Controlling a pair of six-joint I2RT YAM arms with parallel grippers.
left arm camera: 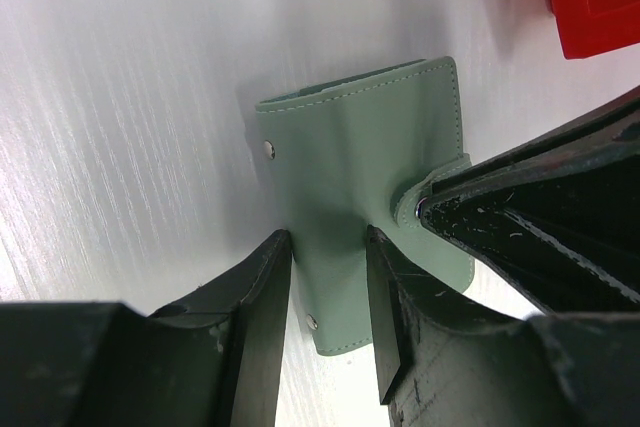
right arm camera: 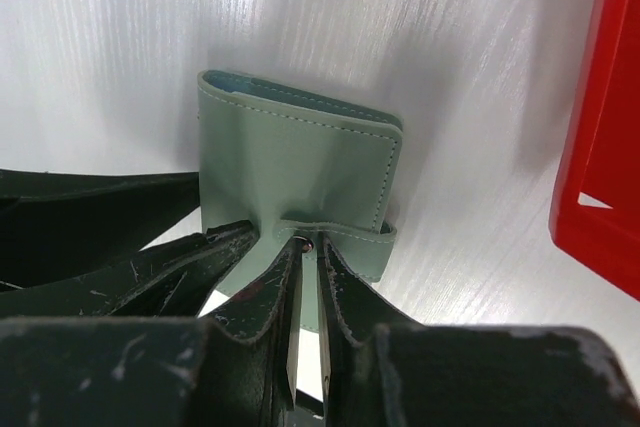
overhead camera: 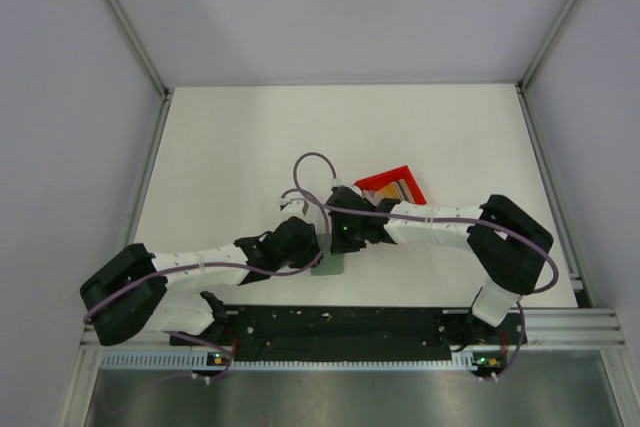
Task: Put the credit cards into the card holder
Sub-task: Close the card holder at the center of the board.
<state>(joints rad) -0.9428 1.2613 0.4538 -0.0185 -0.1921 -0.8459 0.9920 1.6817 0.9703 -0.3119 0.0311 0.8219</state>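
- The left gripper (left arm camera: 326,239) comes in low from the near left. Its two fingers are apart, with their tips on the near part of the wallet (left arm camera: 365,162) and a strip of green cover showing between them. Whether they press down or only touch cannot be told.
- The wallet is grey-green and lies on the white table (overhead camera: 230,147), just ahead of the arms' bases and between the two wrists. It is folded over, with a thin pale blue edge of its inside showing along the far side in the right wrist view. Two small metal studs sit along its left edge in the left wrist view, the upper one (left arm camera: 268,149) plain to see.
- The right gripper (right arm camera: 308,243) reaches in from the right. Its fingers are almost together and touch the studded end of the wallet's closing strap (right arm camera: 345,235), which wraps round the right edge of the cover. The cover is slightly creased around the strap.
- The two grippers are very close to each other over the wallet.
- Farther back and to the right stands a red bin (overhead camera: 380,183), near the wallet but apart from it.
- The cards (overhead camera: 398,191) lie inside the bin. They show from above as a tan and orange patch, too small to count.
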